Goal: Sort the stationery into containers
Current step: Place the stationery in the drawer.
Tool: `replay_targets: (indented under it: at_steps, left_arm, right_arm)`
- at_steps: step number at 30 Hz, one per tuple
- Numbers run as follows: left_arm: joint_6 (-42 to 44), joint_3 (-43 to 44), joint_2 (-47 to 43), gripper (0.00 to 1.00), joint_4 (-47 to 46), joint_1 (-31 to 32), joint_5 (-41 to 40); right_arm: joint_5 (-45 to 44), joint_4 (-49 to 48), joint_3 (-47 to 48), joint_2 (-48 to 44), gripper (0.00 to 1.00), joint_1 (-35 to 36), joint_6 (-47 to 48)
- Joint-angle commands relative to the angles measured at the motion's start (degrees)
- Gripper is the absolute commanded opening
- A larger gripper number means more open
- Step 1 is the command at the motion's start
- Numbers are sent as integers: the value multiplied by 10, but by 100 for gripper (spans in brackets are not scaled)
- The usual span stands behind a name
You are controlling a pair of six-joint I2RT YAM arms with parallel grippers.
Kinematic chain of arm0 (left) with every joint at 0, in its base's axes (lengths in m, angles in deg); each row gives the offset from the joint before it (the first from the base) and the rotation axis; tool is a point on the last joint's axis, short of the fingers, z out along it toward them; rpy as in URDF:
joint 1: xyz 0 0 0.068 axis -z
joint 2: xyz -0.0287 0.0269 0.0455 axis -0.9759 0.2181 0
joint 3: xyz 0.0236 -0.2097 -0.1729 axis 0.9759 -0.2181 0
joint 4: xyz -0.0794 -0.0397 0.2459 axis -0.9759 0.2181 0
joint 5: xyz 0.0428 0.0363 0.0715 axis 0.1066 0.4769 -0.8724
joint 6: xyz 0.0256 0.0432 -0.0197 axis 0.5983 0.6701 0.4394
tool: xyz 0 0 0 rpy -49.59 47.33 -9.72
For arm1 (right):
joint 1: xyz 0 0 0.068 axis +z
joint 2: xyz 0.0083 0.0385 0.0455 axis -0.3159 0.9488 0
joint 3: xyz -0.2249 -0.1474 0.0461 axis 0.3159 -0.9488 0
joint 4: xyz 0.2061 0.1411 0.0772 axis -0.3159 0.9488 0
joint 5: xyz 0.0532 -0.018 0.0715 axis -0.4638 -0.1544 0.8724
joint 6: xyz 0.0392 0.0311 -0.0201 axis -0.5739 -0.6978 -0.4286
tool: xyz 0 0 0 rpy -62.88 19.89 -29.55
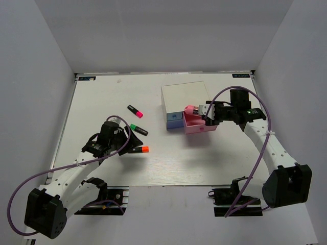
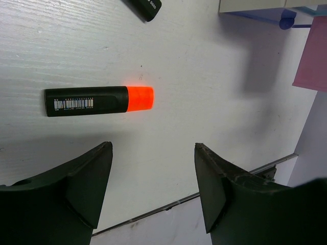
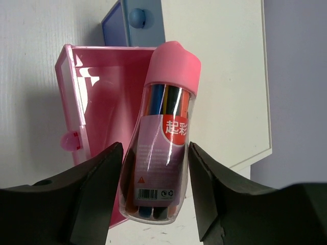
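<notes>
Pink-capped gadget (image 3: 163, 138) looks clear-bodied; drawer (image 3: 69, 92) is pink.

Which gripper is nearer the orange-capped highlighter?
Left. The left gripper hovers beside the orange-capped highlighter; the right gripper is far off, holding the pink-capped tube over the pink drawer.

Scene check, you had: white plank table (image 1: 102, 97) | plain pale walls (image 1: 163, 35) boxed it on three sides | dark label (image 1: 87, 78) far-left corner | second label (image 1: 242, 75) far-right corner
</notes>
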Motion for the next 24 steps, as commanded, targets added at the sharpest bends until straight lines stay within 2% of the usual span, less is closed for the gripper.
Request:
replay_targets:
  at_steps: [1,11,15,16,17,18,20,22,24]
  left_arm:
    - [4,-1,3,75,-8,3,6]
    - [4,-1,3,75,-8,3,6]
    - [4,-1,-2,75,-8,3,6]
    - [4,-1,-2,75,-8,3,6]
    - [4,-1,-2,75,-8,3,6]
    - [4,-1,-2,75,-8,3,6]
    - [4,-1,-2,75,-8,3,6]
    - [4,-1,-2,75,-8,3,6]
    - [4,-1,-2,75,-8,3,6]
  right_arm:
    - [27,-14,10,-18,59,-2,1]
    - [24,-2,8,-17,65,-2,8]
    - [32,-13,13,-22,62,-2,-12]
    - [42,-14,19,-22,59,-2,-32]
    - [48,-1,31,-19,40,-3,-34]
    - [59,9,36,-16,25,-2,-35]
    - [93,57,61,-9,0,-3,-26]
    - [123,93,80,3,0,1,1]
    - [139,199,105,20,0,1,72]
